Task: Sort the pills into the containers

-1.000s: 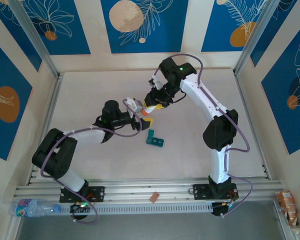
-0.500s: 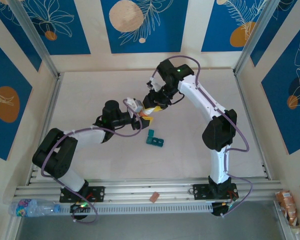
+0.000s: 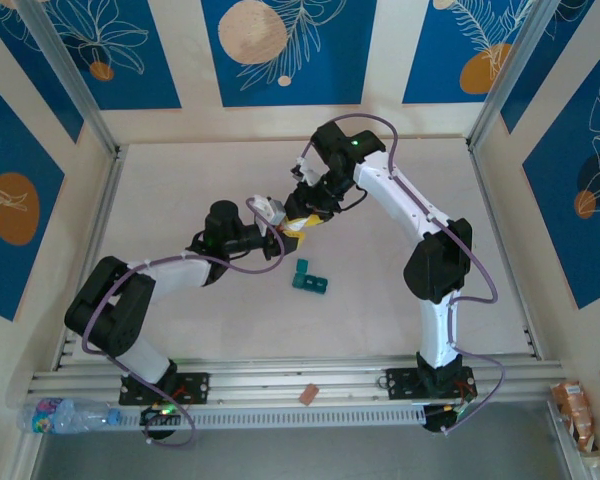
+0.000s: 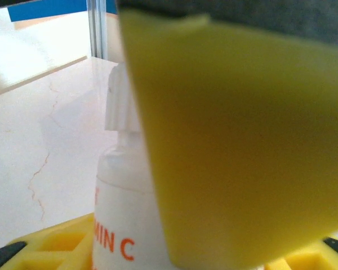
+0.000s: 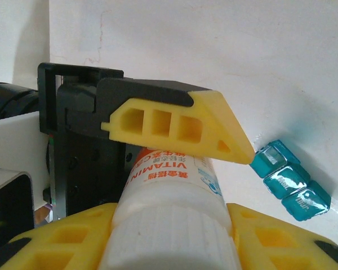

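Observation:
A white vitamin bottle (image 3: 293, 224) with orange print hangs above the table centre, held between both arms. My left gripper (image 3: 282, 234) is shut on its body (image 5: 174, 171); one yellow left finger (image 5: 180, 126) lies across the top of the label. My right gripper (image 5: 169, 247) is shut on the ribbed white cap (image 5: 170, 233), a yellow finger against each side. In the left wrist view the bottle (image 4: 121, 219) stands beside a blurred yellow finger (image 4: 236, 140). The teal pill organiser (image 3: 308, 277) lies on the table just below the grippers, its lidded compartments (image 5: 290, 180) closed. No loose pills show.
Aluminium rails (image 3: 280, 382) run along the near edge and the left side (image 3: 98, 220). A small brown scrap (image 3: 307, 394) lies on the front rail. A plastic bottle (image 3: 65, 413) and a snack packet (image 3: 576, 406) lie outside the work area.
My right arm has shifted a little to the left, carrying the bottle by its cap end in between the left gripper's fingers. The left arm and the organiser have not moved.

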Tool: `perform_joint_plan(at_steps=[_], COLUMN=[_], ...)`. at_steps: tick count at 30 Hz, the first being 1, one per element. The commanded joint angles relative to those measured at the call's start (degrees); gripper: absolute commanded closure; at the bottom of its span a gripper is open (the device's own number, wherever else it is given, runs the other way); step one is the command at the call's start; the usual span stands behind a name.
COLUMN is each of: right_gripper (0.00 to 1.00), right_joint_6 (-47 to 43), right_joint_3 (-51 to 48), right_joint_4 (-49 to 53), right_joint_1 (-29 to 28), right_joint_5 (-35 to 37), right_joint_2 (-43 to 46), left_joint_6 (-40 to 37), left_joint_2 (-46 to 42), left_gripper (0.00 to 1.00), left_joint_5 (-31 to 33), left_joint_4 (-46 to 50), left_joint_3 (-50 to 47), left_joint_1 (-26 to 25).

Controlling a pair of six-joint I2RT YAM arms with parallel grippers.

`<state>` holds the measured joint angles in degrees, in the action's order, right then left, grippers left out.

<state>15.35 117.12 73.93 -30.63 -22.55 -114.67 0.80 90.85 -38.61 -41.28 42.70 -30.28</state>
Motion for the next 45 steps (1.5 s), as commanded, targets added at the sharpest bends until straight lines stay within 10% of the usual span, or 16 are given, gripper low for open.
perform_joint_plan(at_steps=[1, 18, 34, 45], right_gripper=[0.61, 0.48, 0.31, 0.28], right_joint_6=[0.3, 3.2, 14.7, 31.5], right_joint_3=[-1.3, -3.8, -24.0, -37.9], right_joint_4=[-0.4, -3.7, -19.2, -39.3], right_joint_1=[-0.6, 0.7, 7.8, 5.1], right_joint_5=[-1.8, -1.7, -2.1, 10.4], right_joint_2=[-0.5, 2.6, 23.0, 33.8], left_joint_6=[0.6, 3.1, 5.8, 5.3], left_joint_2=[-1.5, -2.5, -3.4, -5.1], left_gripper=[0.56, 0.93, 1.0, 1.0], left_joint_5=[-2.0, -2.4, -2.9, -1.5], left_joint_4=[-1.0, 0.9, 2.9, 8.4], left_joint_3=[1.9, 3.3, 4.0, 5.3], left_joint_1=[-0.6, -0.6, -0.6, -0.6])
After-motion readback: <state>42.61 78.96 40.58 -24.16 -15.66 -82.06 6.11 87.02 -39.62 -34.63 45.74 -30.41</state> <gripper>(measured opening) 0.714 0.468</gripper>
